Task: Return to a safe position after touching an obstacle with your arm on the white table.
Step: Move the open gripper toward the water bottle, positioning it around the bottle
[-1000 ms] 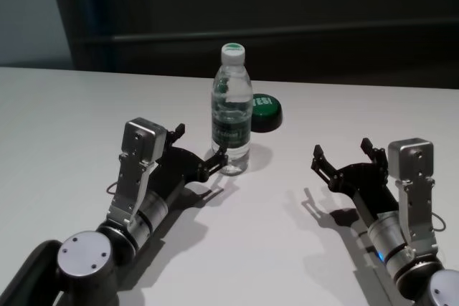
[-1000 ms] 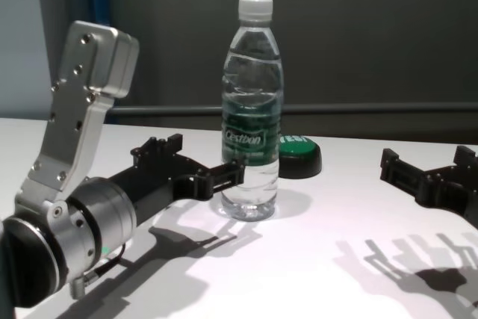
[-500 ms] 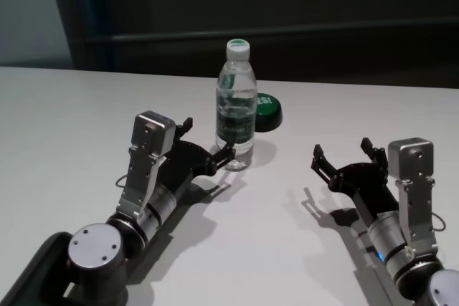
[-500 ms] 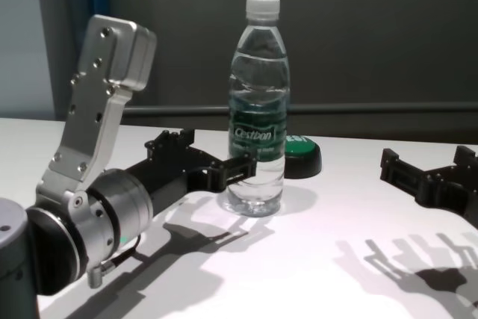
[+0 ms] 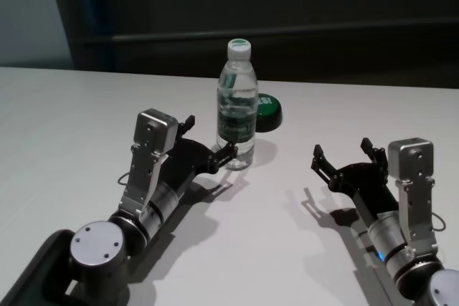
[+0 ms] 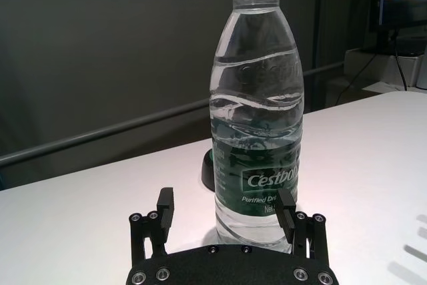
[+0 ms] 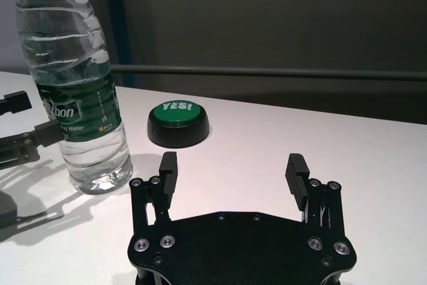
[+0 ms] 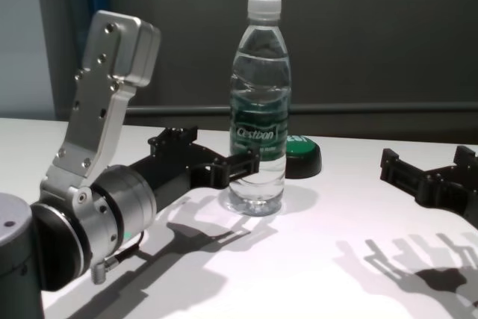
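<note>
Evidently the contact step is in hand: the left tool [image 5: 209, 141] sits low at the foot of the water bottle [image 5: 237, 105], its two fingers spread apart and holding nothing. In the left wrist view one fingertip [image 6: 287, 206] lies against the bottle's lower wall, or so close that no gap shows, while the other finger stands clear on the bottle's far side. The bottle stands upright, capped, on the white bench [image 5: 64, 112], well in front of its rear edge. Just behind the bottle, and apart from it, rests a low black button with a green top [image 5: 267, 110].

The right tool [image 5: 345, 158] hovers well apart from the bottle, on the side away from the left tool, its fingers likewise apart and empty; that arm looks parked.

Judging from this, the touch is made or very nearly made, and the retreat is what remains. The next move calls for drawing the left arm straight back from the bottle toward the robot's body, keeping the fingers wide so neither one hooks the wall. A sideways sweep risks tipping the tall, narrow bottle or shoving it into the button.
</note>
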